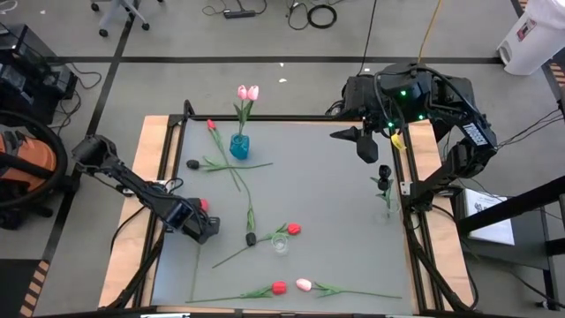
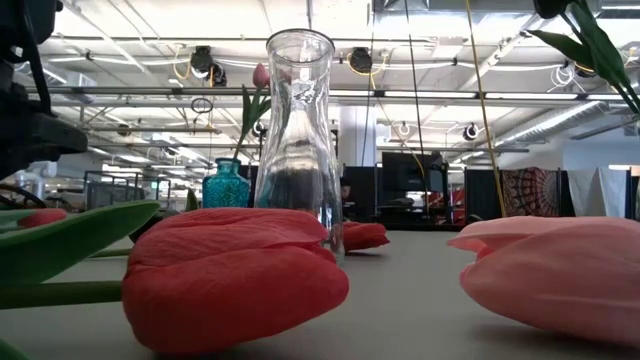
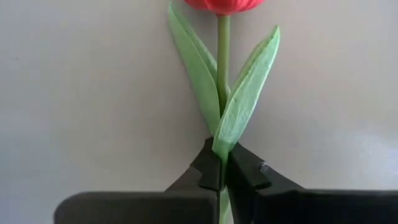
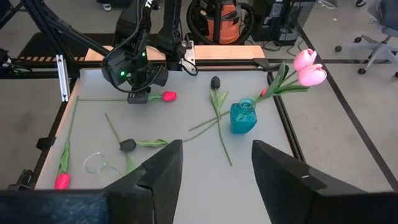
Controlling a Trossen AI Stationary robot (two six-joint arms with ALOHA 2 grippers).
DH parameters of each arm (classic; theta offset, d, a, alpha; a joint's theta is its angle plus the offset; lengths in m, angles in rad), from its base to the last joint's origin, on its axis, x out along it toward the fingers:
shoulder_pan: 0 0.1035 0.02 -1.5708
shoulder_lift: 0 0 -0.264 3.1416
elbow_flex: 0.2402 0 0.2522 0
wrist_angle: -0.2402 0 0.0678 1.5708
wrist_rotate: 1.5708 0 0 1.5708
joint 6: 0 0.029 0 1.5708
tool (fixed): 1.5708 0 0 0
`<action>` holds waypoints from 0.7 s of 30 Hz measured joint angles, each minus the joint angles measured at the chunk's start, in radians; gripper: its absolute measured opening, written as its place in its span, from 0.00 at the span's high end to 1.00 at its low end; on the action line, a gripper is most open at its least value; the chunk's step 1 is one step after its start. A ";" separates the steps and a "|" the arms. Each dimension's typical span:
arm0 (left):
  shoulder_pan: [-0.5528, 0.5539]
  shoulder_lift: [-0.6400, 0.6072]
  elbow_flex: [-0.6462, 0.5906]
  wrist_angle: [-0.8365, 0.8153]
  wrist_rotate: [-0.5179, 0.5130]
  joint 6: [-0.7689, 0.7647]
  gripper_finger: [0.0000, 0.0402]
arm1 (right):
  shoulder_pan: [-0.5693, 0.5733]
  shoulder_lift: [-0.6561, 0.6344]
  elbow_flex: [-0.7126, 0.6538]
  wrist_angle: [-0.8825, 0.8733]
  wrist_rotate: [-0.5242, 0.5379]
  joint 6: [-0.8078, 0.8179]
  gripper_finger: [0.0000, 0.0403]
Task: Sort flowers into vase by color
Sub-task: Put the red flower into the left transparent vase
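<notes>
Looking down from the high view, my left claw (image 1: 199, 228) sits on the worktop (image 1: 335, 212) well away from the teal vase (image 1: 239, 146) of pink tulips (image 1: 248, 93); my right claw (image 1: 364, 141) hangs parted. Left wrist view: fingers (image 3: 208, 171) clamped on a red tulip's (image 3: 222, 37) stem.
</notes>
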 joint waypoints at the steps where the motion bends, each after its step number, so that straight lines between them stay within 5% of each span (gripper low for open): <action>1: 0.000 0.001 0.004 -0.001 -0.005 0.003 0.97 | 0.000 0.000 0.000 0.000 0.000 -0.001 0.54; 12: 0.003 0.001 0.142 -0.024 -0.167 0.125 0.99 | 0.000 0.000 0.000 0.000 0.000 -0.008 0.54; 21: 0.003 0.000 0.321 -0.151 -0.497 0.376 0.99 | 0.000 0.000 0.000 0.000 0.000 -0.003 0.54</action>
